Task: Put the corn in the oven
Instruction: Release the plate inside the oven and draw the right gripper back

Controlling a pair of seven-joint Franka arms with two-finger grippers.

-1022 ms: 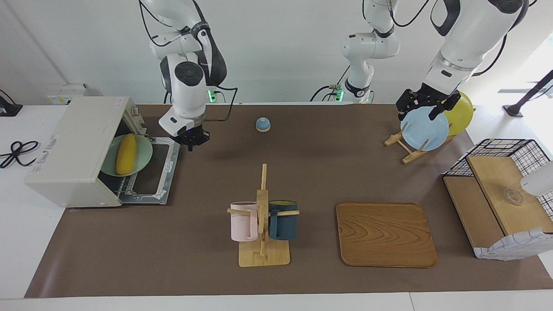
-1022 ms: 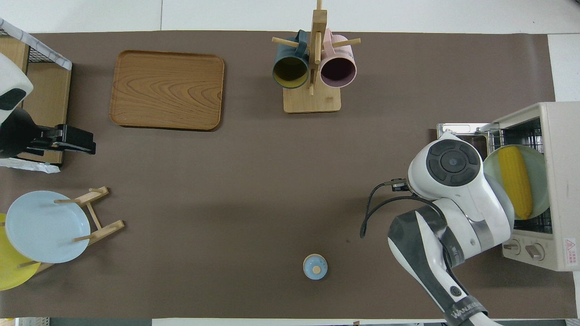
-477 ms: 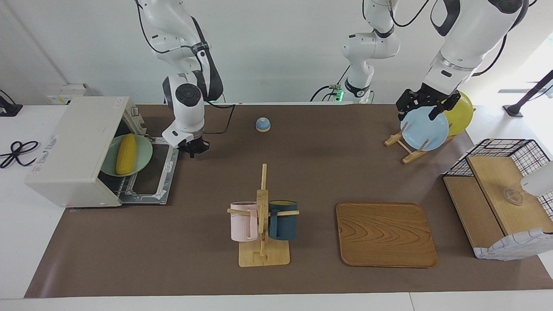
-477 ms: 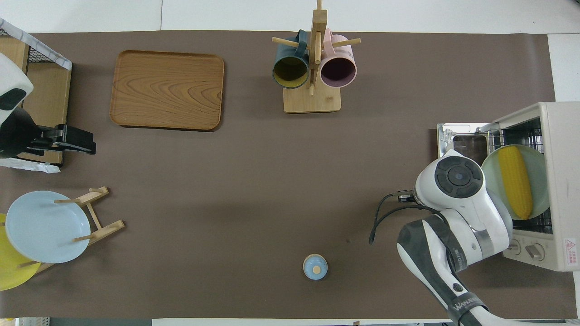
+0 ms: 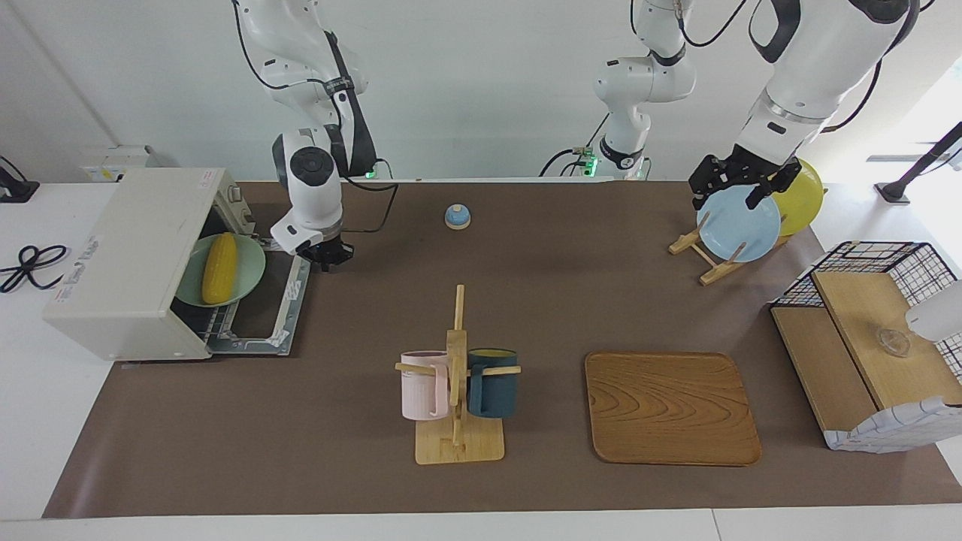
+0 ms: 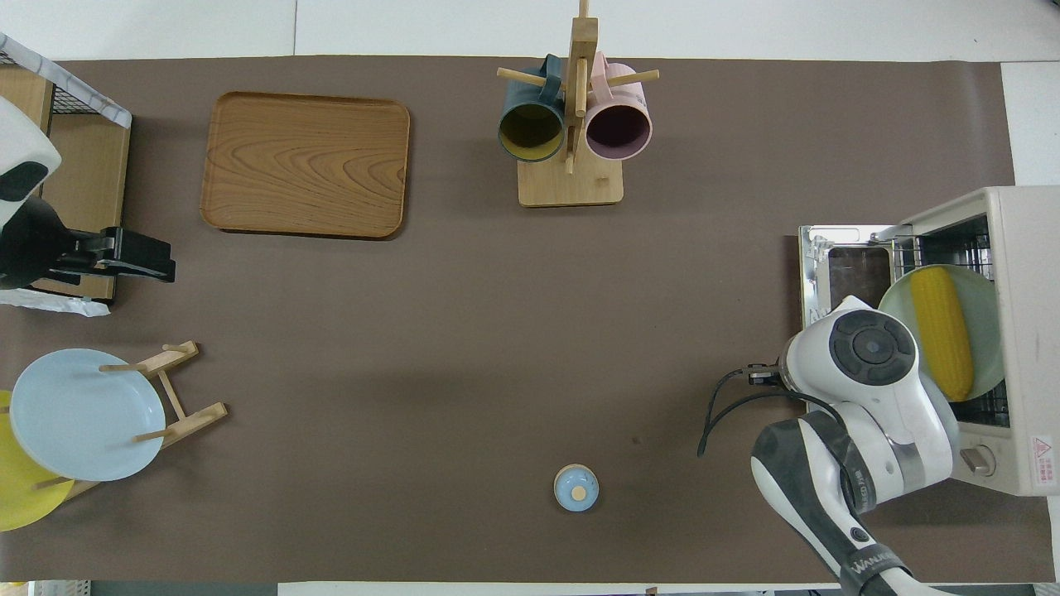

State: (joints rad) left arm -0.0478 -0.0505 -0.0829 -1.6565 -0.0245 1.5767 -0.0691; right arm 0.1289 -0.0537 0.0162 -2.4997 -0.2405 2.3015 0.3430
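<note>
You've got the corn (image 5: 219, 267) lying on a pale green plate (image 5: 248, 279), and the plate sits on the wire rack in the mouth of the toaster oven (image 5: 128, 255), partly sticking out over the dropped-down glass door (image 5: 272, 300). Oven's at the right arm's end of the table. Your right gripper (image 5: 326, 256) hangs over the door's corner nearest the robots, just beside the plate, not touching corn or plate; can't tell if its fingers are apart or together. Left gripper (image 5: 740, 180) is up between the wooden tray and the blue plate (image 5: 739, 224) in the wooden plate rack (image 5: 705, 259), w/ a yellow plate (image 5: 801, 197) just beside it; its fingers are apart. Mid-table you see a mug tree (image 5: 457, 376) w/ a pink mug (image 5: 422, 385) and a dark blue mug (image 5: 492, 382), a wooden tray (image 5: 670, 407) beside it, and a small blue bell (image 5: 457, 216) nearer the robots.
</note>
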